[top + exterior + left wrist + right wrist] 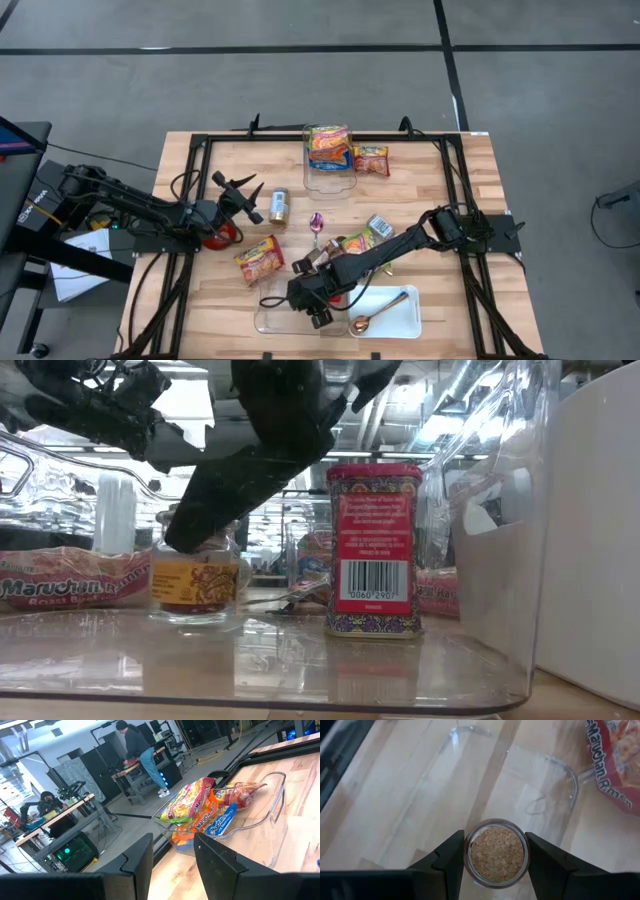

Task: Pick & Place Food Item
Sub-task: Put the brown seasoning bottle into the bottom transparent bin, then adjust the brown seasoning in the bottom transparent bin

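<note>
High view: right tool point(312, 300) over clear tray point(268, 318) at tabletop point(470, 190) front edge; left tool point(245, 196) near left edge. Low view: jar point(196, 582) standing in tray. Left wrist: fingers point(215, 862) apart, empty. Right wrist: fingers point(449, 857) clamped on jar point(497, 853).

A white tray point(398, 316) sits at the table's near right edge with a copper-coloured spoon point(376, 313) lying in it. A small can point(279, 205) lies on the wooden table point(470, 180) toward the left of centre, and a pink spoon point(316, 225) rests just right of it. Beyond the table, one person point(140, 751) stands at a workbench point(131, 767) and another point(49, 802) sits at a desk.
</note>
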`<state>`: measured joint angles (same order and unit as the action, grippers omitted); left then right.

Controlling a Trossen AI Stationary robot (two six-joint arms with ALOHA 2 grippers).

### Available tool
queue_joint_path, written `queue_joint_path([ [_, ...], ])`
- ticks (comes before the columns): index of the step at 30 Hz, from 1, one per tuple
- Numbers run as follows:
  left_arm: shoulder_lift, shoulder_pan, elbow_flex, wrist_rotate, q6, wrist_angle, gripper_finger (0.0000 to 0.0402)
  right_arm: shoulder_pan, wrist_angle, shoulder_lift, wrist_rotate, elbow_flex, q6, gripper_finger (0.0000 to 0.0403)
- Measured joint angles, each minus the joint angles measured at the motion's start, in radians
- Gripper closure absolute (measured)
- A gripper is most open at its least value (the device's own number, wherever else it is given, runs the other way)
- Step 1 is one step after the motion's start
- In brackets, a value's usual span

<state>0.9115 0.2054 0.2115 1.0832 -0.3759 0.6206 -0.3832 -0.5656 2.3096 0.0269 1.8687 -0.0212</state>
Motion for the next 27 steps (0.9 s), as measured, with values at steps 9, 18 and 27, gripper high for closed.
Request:
queue_joint_path([
  [9,0.0,0.0,0.0,0.0,0.0,0.0,0.0265,0.003,0.005,-0.001,0.046,0.0,-0.002,0.0162],
  [18,0.0,0.0,0.0,0.0,0.0,0.0,0.0265,0.006,-0.066,-0.002,0.056,0.09,-0.006,0.0173],
  [27,0.0,0.0,0.0,0.0,0.0,-0.004,0.0265,-0.001,-0.077,-0.002,0.08,0.103,-0.005,0.0183],
])
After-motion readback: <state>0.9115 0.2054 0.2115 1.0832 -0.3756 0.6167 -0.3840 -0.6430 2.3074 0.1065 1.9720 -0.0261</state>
